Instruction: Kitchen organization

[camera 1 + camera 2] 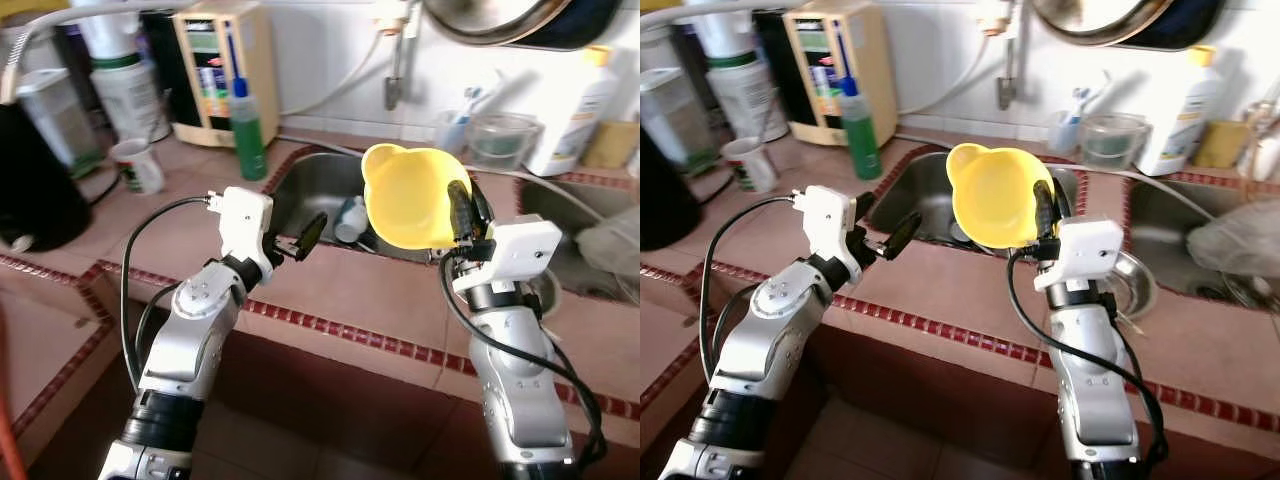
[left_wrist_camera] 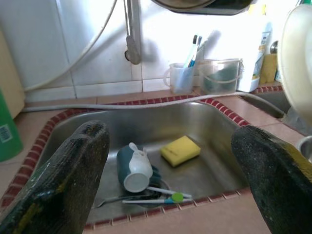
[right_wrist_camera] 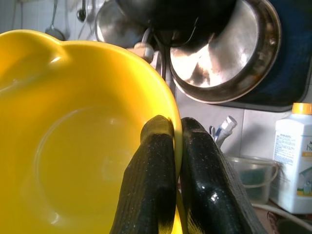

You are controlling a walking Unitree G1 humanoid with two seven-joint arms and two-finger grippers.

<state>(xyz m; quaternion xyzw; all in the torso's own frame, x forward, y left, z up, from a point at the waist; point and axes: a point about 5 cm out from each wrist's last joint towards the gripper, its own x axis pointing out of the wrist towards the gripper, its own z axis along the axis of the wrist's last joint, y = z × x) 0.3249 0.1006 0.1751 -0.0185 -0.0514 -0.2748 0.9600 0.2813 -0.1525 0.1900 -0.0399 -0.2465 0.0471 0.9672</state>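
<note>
Worktop: pink-tiled worktop [image 1: 330, 290] with dark red trim, nearest the robot.
Left gripper: left gripper [image 1: 297, 238] hovers over the near left rim of the sink, fingers [image 2: 73, 170] spread wide, holding nothing.
Right gripper: right gripper [image 1: 462, 215] is raised above the sink's near right edge, fingers [image 3: 156, 180] pinching the rim of the yellow plastic bowl with a spout [image 1: 405, 195], which tilts on its side in the air.
Sink: stainless steel sink [image 2: 214, 131] holds a dark green cup lying on its side [image 2: 136, 168], a yellow sponge [image 2: 180, 150] and a toothbrush [image 2: 156, 199].
Far left: green bottle [image 1: 247, 120] stands on the worktop.

Both arms raised forward
The left gripper [image 1: 300, 240] is held spread open; the right gripper [image 1: 462, 215] is pinched closed, upright.
</note>
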